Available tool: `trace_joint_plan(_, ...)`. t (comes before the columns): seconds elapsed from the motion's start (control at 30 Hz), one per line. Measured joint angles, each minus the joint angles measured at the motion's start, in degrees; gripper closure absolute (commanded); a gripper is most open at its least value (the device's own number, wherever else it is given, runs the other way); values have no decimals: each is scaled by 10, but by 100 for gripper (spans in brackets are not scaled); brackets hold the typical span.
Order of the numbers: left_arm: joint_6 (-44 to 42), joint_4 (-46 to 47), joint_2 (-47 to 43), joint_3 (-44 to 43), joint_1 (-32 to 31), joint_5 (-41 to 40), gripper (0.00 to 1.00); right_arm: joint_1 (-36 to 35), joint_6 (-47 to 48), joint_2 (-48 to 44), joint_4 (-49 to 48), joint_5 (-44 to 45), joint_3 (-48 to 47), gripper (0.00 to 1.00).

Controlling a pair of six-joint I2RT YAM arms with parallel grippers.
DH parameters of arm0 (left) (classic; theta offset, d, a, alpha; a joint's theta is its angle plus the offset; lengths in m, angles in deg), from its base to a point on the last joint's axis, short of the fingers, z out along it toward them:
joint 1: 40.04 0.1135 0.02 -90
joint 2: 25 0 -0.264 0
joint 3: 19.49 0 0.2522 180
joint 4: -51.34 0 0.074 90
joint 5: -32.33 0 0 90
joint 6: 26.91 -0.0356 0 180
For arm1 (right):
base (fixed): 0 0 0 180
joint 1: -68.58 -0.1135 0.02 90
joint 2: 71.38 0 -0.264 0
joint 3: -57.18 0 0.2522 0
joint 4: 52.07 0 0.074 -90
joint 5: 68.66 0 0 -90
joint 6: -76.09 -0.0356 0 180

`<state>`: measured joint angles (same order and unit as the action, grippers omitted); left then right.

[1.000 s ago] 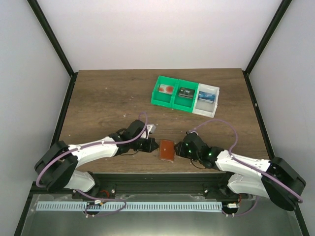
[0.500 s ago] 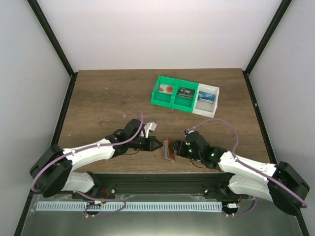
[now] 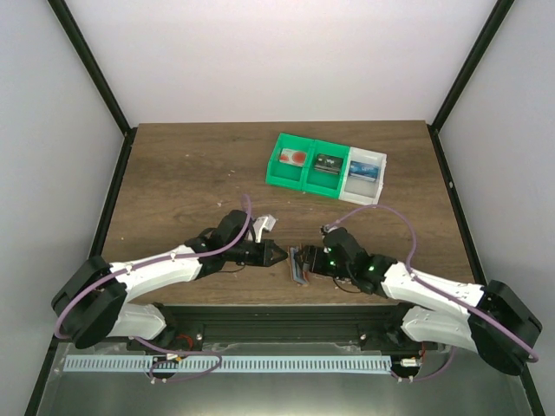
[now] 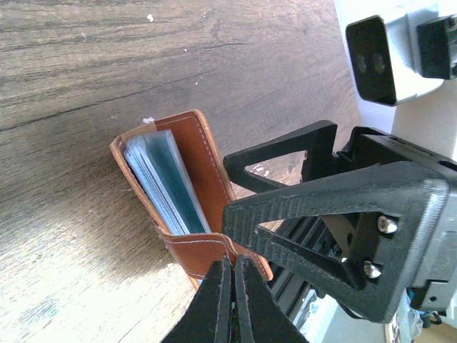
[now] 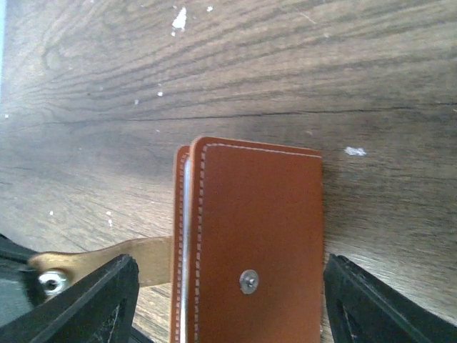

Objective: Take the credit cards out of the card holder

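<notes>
The reddish-brown leather card holder (image 3: 298, 267) stands on edge near the table's front edge, between my two grippers. Seen from the left wrist, the card holder (image 4: 191, 153) gapes and shows pale blue inner layers; I cannot tell whether a card sits among them. My left gripper (image 4: 233, 263) is shut, its tips pinching the holder's strap (image 4: 203, 246). My right gripper (image 5: 232, 300) is open, one finger on each side of the card holder (image 5: 257, 221). Credit cards lie in the bins at the back: a white one with a red mark (image 3: 293, 158) and a blue one (image 3: 366, 169).
A green bin (image 3: 305, 184) with two compartments and a white bin (image 3: 364, 195) stand joined at the back right; a dark card (image 3: 327, 163) lies in the middle compartment. The table's front edge and a black rail run just in front of the holder.
The card holder has gone from lying flat to standing on edge. My right gripper has opened wider and come in around it. My left gripper has stayed shut at its left side.
</notes>
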<state>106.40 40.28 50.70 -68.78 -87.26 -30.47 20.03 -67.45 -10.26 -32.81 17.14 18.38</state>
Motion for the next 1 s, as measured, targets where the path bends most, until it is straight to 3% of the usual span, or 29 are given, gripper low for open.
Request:
trace_joint_plan(0.5,-9,-27,-14,0,0,-25,100,0,14,3,98,82,-1,50)
trace_joint_plan(1.0,-26,-71,-19,0,5,-69,100,0,11,-31,105,120,29,93)
